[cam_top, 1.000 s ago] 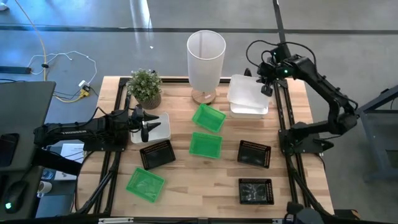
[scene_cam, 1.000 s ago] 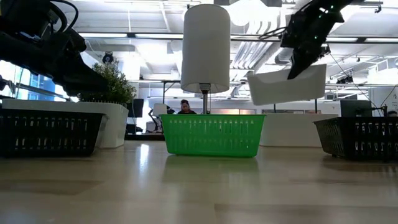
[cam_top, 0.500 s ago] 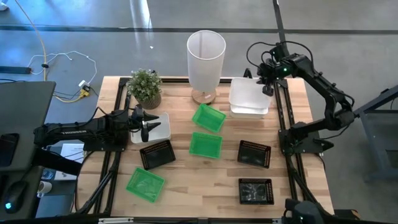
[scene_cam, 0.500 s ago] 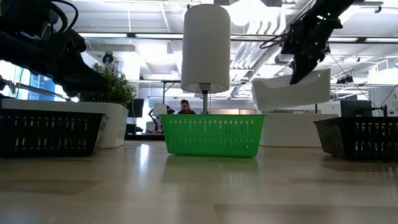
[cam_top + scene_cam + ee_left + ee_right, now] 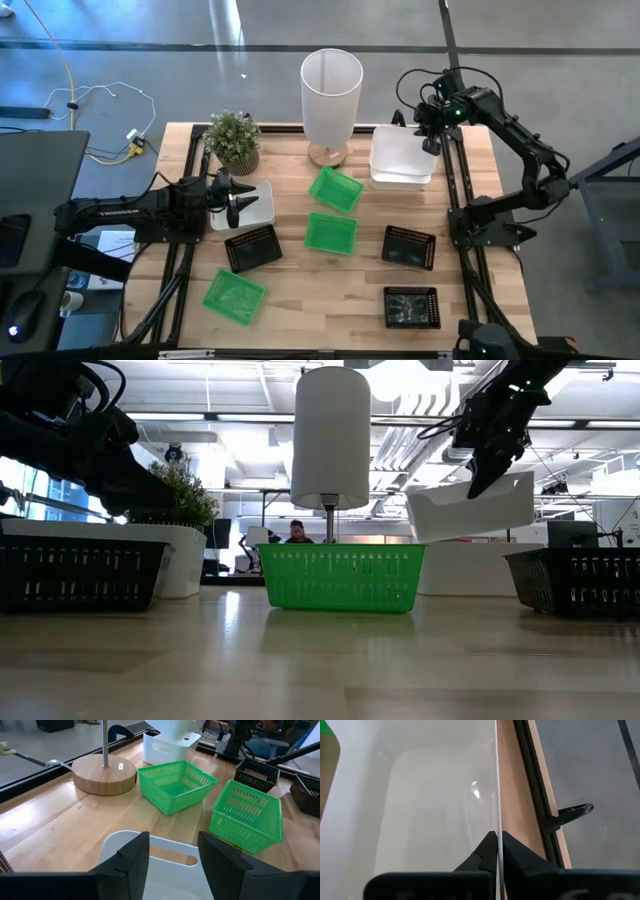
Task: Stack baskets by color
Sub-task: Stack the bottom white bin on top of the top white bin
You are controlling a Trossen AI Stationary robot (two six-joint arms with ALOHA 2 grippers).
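My right gripper (image 5: 432, 142) is at the far right, shut on a white basket (image 5: 398, 150) that hangs above a second white basket (image 5: 400, 178) resting on its base on the table. In the low view the held basket (image 5: 468, 512) is clear of the one below (image 5: 470, 568). My left gripper (image 5: 235, 200) waits open at the left over a third white basket (image 5: 258, 206); its fingers (image 5: 130, 862) stand above that basket's rim (image 5: 117, 840). Three green baskets (image 5: 335, 188) (image 5: 330, 232) (image 5: 233, 297) and three black ones (image 5: 252, 247) (image 5: 409, 246) (image 5: 411, 307) sit singly on the table. My right gripper pinches the white basket's thin side wall at its rim (image 5: 497, 795), on the side toward the table's right edge, one finger inside and one outside. The fingers come slanting down from above. The basket is lifted clear and slightly tilted, over the other white basket.
A lamp with a tall white cylindrical shade and a round wooden base (image 5: 328, 155) stands at the far middle, with a potted plant (image 5: 235, 140) to its left. The arms' black frames run along both table sides. Bare wood lies near the front edge.
My right gripper, still shut on the white basket, has eased it slightly down and toward the table's right edge, so it sits more squarely over the white basket below.
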